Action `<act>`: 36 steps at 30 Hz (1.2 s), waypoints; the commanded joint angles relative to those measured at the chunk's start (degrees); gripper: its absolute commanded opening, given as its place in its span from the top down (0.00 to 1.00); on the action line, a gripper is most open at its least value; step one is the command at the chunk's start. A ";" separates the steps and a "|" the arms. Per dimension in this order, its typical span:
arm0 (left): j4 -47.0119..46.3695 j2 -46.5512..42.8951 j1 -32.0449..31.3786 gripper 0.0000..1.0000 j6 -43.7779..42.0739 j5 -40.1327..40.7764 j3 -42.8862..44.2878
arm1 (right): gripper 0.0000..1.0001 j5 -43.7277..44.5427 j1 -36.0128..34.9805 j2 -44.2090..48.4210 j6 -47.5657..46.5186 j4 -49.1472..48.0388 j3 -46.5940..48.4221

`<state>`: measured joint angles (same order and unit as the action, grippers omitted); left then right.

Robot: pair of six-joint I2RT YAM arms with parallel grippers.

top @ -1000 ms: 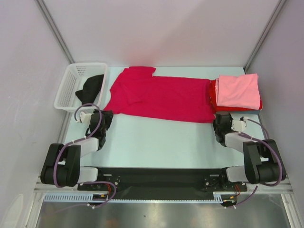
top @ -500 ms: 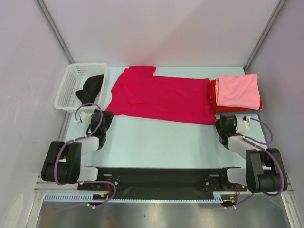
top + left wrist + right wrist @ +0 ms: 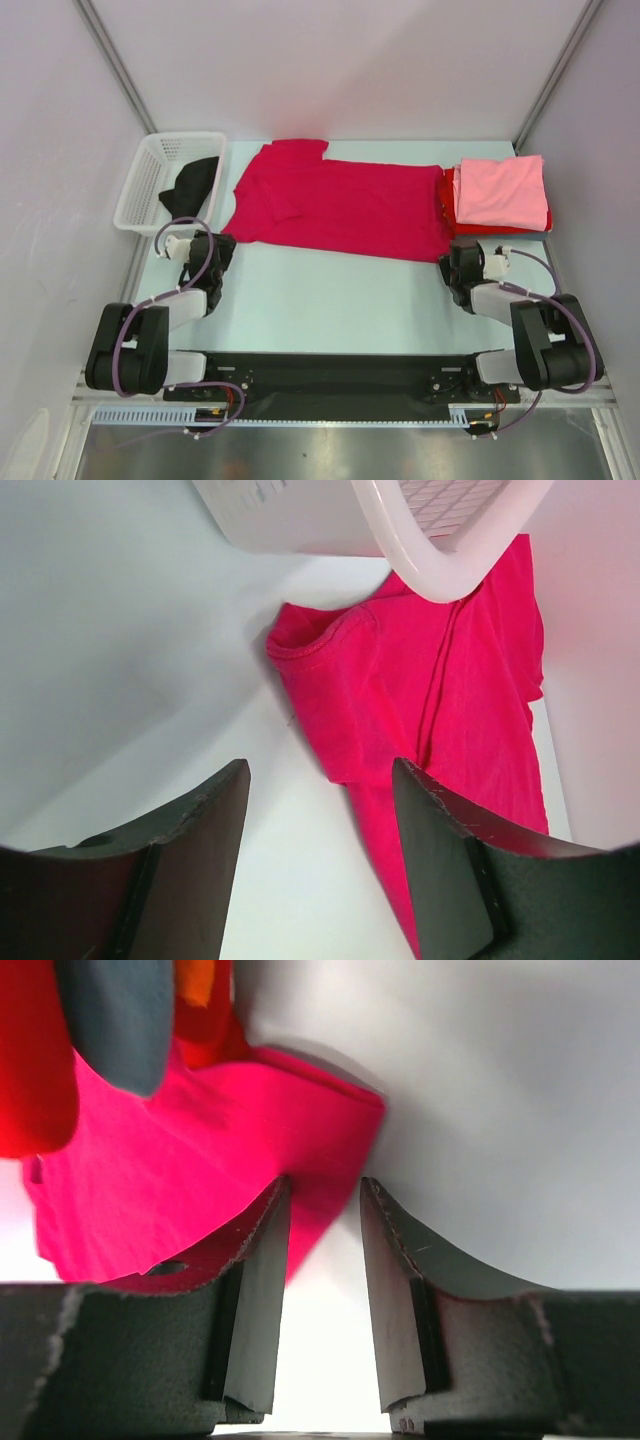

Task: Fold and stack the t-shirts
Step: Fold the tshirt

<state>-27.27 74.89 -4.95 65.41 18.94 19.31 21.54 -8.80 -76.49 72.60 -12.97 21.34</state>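
A crimson-red t-shirt [image 3: 340, 205] lies spread flat across the back of the table. A light pink folded t-shirt [image 3: 500, 188] sits on a red folded one [image 3: 545, 222] at the back right. A black t-shirt [image 3: 195, 182] lies in the white basket [image 3: 140, 190]. My left gripper [image 3: 222, 250] is open and empty, just short of the crimson shirt's near left sleeve [image 3: 440, 700]. My right gripper [image 3: 455, 262] is open with a narrow gap, its fingertips at the shirt's near right corner [image 3: 200, 1160]. In the wrist views the left gripper [image 3: 320, 770] and right gripper [image 3: 323, 1200] hold nothing.
The basket's rim [image 3: 440, 550] hangs close above the left gripper's view. The red folded stack [image 3: 30, 1060] is just behind the right gripper. Grey walls close in the table on the left, back and right.
My right gripper swung a little right, then came back left to the crimson shirt's near right corner. The left arm has barely moved. The shirts lie as before.
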 commanded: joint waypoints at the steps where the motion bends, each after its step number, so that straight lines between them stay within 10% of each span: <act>1: -0.24 -1.68 0.64 0.36 -1.60 1.10 1.26 | 0.61 0.26 -0.26 -3.92 2.02 -1.26 0.10; 7: -0.16 -1.86 1.08 0.36 -1.95 1.10 1.26 | 0.66 1.22 -0.43 -6.83 1.67 -1.09 2.65; 12: -0.24 -0.46 1.17 0.36 -1.86 0.66 1.43 | 1.00 0.96 -0.26 -7.10 0.97 0.66 3.97; 36: -7.19 15.36 0.38 0.48 -0.46 -6.46 7.76 | 1.00 -4.22 4.75 -0.15 -5.63 2.95 0.72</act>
<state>-31.81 88.42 -4.32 64.14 12.27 25.17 16.95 -4.47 -76.69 68.25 -9.54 22.57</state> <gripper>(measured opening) 0.529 0.010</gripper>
